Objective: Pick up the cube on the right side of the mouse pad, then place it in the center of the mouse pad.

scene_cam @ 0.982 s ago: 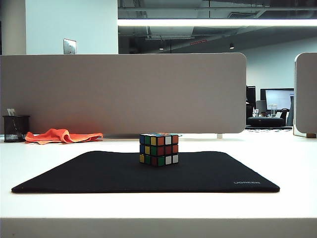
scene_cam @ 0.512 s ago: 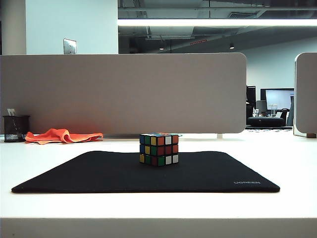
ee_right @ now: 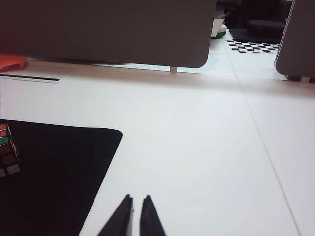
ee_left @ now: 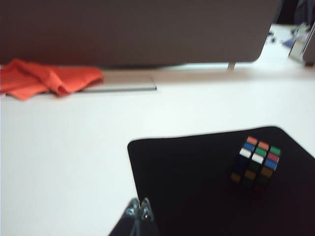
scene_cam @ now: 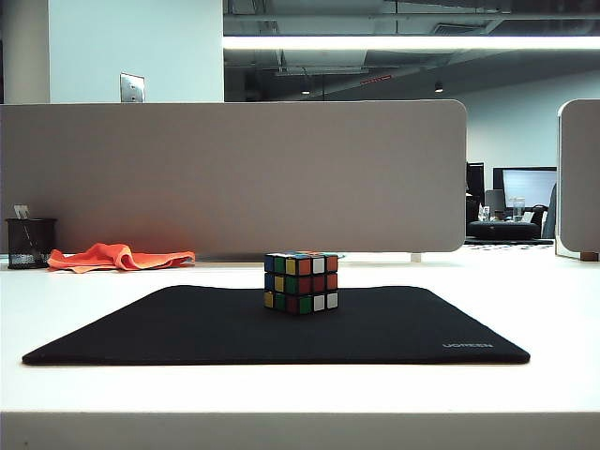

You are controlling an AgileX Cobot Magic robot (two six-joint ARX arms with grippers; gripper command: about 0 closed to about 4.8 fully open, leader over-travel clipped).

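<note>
Cube (scene_cam: pixel 301 282) sits mid mouse pad (scene_cam: pixel 187 328) — job looks done; left gripper (ee_left: pixel 140 210), right gripper (ee_right: pixel 137 205) both closed, empty, pulled clear of the pad.

cube (ee_right: pixel 7 150) — cropped, right wrist | left wrist view — blurred

Illumination comes from a ceiling light strip (scene_cam: pixel 412 42) across the upper frame of the exterior view, which is sharp and evenly exposed. The white tabletop (scene_cam: pixel 300 389) is bright, near overexposure. The left wrist view is soft and blurred throughout; the cube (ee_left: pixel 256 164) appears dim. The right wrist view is clearer, with the partition (ee_right: pixel 106 29) underexposed.
</note>
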